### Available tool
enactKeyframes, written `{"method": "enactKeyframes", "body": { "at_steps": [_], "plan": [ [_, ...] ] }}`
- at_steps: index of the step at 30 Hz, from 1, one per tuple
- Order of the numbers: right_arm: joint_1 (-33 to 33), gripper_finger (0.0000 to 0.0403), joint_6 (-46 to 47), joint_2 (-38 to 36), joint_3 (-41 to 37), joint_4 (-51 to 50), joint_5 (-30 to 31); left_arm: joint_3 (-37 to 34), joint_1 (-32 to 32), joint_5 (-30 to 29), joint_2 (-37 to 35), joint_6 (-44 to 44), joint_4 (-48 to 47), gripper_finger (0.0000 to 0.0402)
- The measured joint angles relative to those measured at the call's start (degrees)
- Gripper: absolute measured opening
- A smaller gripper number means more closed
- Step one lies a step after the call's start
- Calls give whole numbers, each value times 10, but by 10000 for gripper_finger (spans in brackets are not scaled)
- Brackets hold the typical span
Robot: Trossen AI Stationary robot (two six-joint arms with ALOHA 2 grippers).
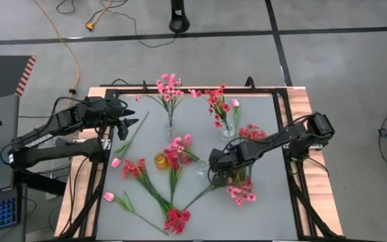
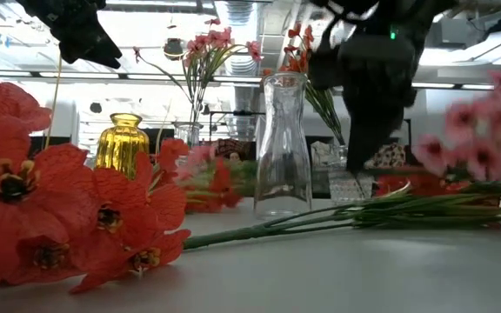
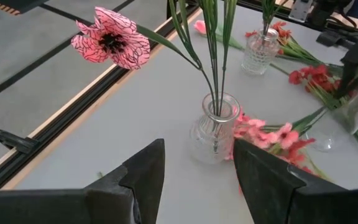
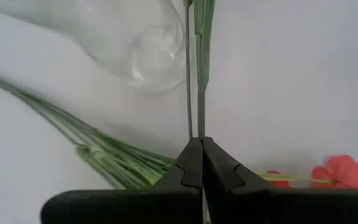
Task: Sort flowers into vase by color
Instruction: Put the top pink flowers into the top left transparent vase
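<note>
Over the table's left edge, the left gripper [image 1: 132, 125] hangs with its fingers spread, holding nothing. Toward the middle, flowers [image 1: 173, 156] lie loose on the grey table [image 1: 267, 208] around a yellow vase [image 1: 161, 160]. Farther right, beside a clear empty vase [image 1: 201, 168], the right gripper [image 4: 202, 142] is pressed together on thin green stems [image 4: 200, 74].

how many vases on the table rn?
4. Far vase holds pink flowers; far-right vase holds red ones; yellow vase at centre; empty clear vase beside the right gripper.
</note>
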Motion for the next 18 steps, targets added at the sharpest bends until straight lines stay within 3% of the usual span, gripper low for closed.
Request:
{"method": "enactKeyframes", "body": {
  "at_steps": [7, 18],
  "plan": [
    [0, 25, 1, -53, 1, 0, 13, 0, 0, 0, 0, 0, 0, 178],
    [0, 25, -3, -135, 1, 1, 102, 0, 0, 1, 0, 0, 0, 178]
  ]
}}
